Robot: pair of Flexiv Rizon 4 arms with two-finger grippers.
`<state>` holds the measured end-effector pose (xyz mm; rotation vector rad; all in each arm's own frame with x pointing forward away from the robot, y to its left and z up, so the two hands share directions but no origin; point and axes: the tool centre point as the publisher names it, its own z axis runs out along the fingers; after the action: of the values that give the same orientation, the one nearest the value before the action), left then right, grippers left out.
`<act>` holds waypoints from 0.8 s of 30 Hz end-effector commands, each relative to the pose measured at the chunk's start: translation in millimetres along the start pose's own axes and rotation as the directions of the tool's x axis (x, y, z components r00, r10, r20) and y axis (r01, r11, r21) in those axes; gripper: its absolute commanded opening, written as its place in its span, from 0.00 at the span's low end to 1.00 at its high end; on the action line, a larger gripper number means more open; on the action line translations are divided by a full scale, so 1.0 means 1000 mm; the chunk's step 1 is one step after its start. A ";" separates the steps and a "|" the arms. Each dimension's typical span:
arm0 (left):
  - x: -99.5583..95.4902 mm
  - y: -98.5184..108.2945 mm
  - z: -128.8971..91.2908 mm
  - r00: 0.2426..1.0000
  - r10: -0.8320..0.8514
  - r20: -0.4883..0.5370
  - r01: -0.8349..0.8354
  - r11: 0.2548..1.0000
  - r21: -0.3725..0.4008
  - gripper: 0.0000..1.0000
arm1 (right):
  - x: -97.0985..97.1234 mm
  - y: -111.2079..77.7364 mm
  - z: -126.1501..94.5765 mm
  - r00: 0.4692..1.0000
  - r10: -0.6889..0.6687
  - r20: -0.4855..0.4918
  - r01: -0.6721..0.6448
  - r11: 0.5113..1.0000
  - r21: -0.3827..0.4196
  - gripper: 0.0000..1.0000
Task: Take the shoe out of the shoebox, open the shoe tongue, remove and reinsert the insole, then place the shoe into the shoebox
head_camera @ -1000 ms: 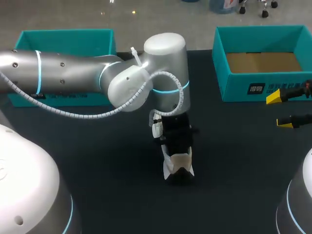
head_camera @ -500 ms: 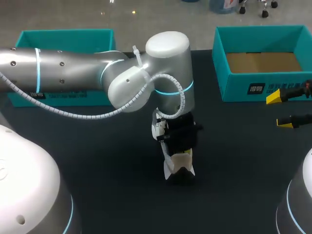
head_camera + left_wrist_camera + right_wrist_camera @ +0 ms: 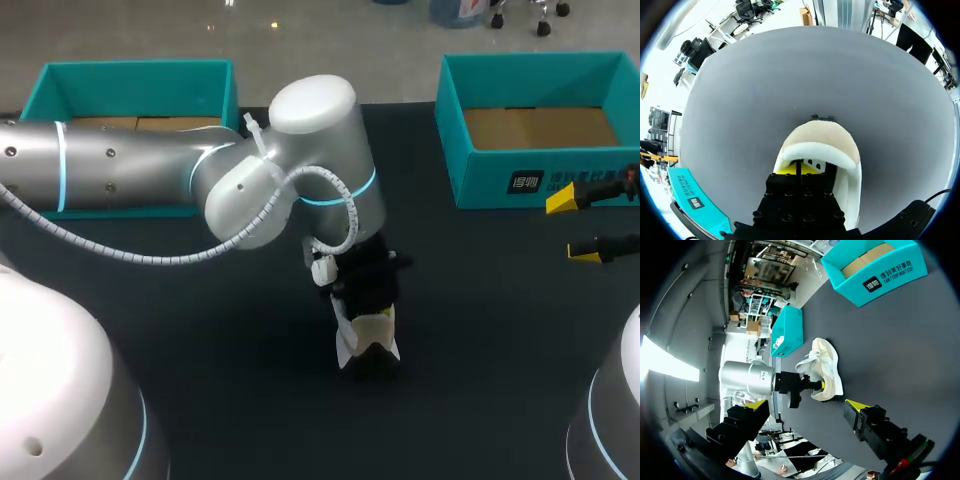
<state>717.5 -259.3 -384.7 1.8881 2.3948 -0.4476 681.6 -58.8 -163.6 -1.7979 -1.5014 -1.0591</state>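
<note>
A cream and white shoe (image 3: 368,338) stands on the black table (image 3: 480,330) near the middle. My left arm reaches over it from the left, and my left gripper (image 3: 366,312) points down into the shoe's opening. In the left wrist view the left gripper (image 3: 797,170) is shut, its yellow tips together inside the shoe (image 3: 822,147) behind the padded heel collar. Whether they pinch anything is hidden. My right gripper (image 3: 578,225) hangs wide open at the table's right edge, far from the shoe (image 3: 826,367), with nothing between its fingers.
An open teal shoebox (image 3: 470,150) with a brown cardboard floor stands at the back right, just behind my right gripper. A second teal box (image 3: 130,75) stands at the back left, partly behind my left arm. Bare table surrounds the shoe.
My left arm's wrist and elbow have swung a little to the left while its gripper stays in the shoe. The shoe and the right arm have not moved.
</note>
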 end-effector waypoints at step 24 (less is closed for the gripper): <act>0.030 0.003 0.001 0.994 -0.030 -0.105 0.021 0.996 -0.087 0.00 | 0.000 0.000 0.000 1.000 0.002 0.003 -0.002 1.000 0.000 1.00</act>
<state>716.8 -237.5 -400.7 1.9075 2.4762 -0.2613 681.6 -58.8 -163.6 -1.7979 -1.5014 -1.0591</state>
